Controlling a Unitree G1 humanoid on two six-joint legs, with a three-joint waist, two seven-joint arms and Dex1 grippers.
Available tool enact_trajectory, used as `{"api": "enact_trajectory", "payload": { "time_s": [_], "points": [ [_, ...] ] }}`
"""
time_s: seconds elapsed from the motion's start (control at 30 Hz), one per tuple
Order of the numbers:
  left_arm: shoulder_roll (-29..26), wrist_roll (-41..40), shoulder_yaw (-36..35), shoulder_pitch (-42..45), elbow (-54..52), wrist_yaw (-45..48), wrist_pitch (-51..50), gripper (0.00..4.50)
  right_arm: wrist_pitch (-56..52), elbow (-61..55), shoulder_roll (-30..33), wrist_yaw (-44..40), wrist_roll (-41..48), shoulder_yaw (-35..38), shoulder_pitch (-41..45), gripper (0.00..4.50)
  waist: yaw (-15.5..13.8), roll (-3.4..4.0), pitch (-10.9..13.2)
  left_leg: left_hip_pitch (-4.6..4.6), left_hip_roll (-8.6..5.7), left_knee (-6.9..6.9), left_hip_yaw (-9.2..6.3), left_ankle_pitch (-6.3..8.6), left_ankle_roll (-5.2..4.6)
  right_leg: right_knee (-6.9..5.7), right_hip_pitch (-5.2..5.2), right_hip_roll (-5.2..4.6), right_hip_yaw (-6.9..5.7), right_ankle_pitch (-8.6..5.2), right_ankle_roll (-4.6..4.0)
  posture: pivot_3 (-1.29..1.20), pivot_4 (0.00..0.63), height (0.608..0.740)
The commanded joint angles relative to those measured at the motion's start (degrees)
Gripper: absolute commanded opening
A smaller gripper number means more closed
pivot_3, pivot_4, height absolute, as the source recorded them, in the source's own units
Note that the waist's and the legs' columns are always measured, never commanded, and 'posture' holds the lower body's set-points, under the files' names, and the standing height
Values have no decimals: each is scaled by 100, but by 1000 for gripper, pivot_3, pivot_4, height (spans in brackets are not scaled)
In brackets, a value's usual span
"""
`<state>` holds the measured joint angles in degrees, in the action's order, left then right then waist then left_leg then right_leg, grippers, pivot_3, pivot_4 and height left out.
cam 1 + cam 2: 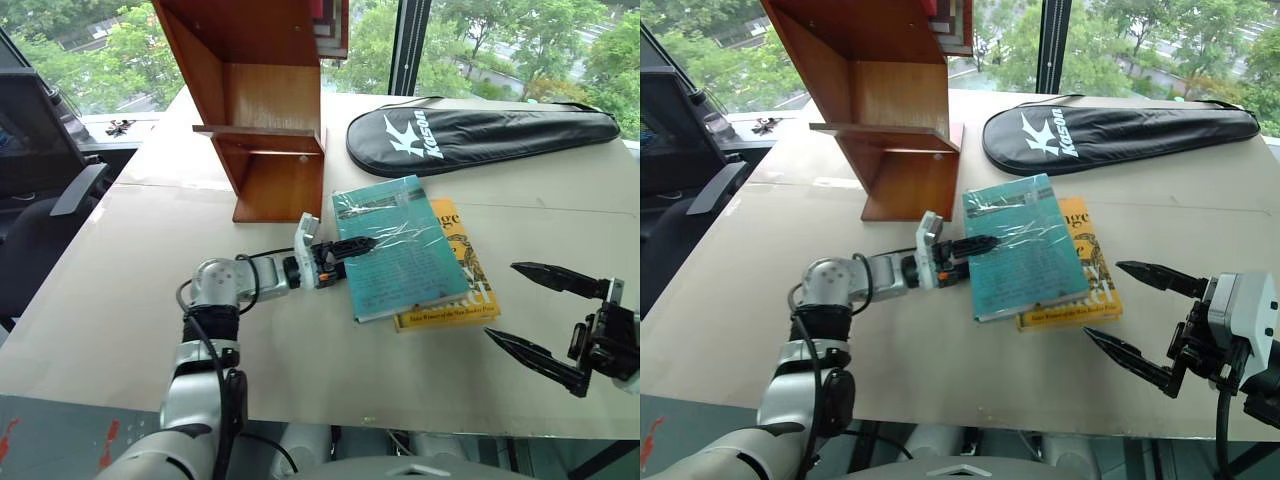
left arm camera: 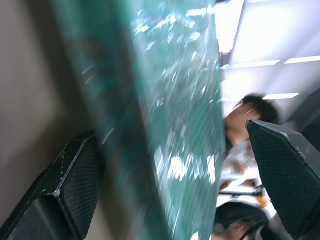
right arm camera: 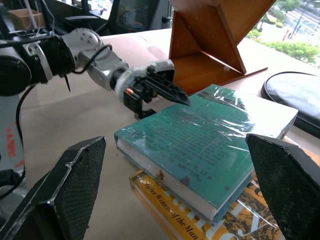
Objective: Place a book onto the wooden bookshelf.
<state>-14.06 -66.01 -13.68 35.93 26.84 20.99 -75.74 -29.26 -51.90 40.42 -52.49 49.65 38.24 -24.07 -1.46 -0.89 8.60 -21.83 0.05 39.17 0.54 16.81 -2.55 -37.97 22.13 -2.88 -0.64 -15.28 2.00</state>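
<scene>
Bare table (image 1: 130, 300) to the left of and in front of the stacked books, open for a reach. Between wooden bookshelf (image 1: 262, 110) and book (image 1: 396, 245), only a narrow strip. Left gripper (image 1: 352, 252) already straddling the book's near-left edge. Yellow book (image 1: 470, 285) underneath, leaving the teal book's left edge open from below. Black racket case (image 1: 480, 135) across the far right. Right gripper (image 1: 545, 315) spread wide over clear surface at the right.

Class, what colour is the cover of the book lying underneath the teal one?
Yellow, on the lower book, seen best in the left eye view.
</scene>
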Motion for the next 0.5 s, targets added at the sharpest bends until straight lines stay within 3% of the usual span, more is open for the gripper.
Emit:
{"api": "enact_trajectory", "payload": {
  "time_s": [0.03, 0.23, 0.37, 0.5],
  "points": [
    [31, 238, -113, -29, 344, 521, 146, 2682, 221, -156, -16, 138, 35, 113, -126, 4500, 39, 4, -2, 2, 0, -1, -1, 0, 0, -1, 0, 1, -1, 0, 0, 0, 150, 740],
    [-210, 424, 4, -160, 7, 1217, -161, 16, 409, -103, -54, 241, -63, -89, -231, 4500, 61, 10, -9, 6, 0, -1, -1, 3, -6, -3, -3, 3, -1, 0, -1, 0, 150, 740],
    [-629, -267, -451, -443, -1341, 1194, -800, 16, 541, -12, -65, 247, -89, -114, -262, 4500, 117, 4, -4, 4, 5, -3, -2, 0, -1, -2, 0, 3, 2, -1, -1, 0, 150, 740],
    [-1357, -956, -771, -491, -3380, 1147, -937, 16, 667, 243, 30, 126, -81, -145, -114, 4500, 78, -9, 5, -28, 9, -5, -13, -1, 4, -1, 31, 0, -2, 0, -2, 0, 150, 740]
  ]
}}
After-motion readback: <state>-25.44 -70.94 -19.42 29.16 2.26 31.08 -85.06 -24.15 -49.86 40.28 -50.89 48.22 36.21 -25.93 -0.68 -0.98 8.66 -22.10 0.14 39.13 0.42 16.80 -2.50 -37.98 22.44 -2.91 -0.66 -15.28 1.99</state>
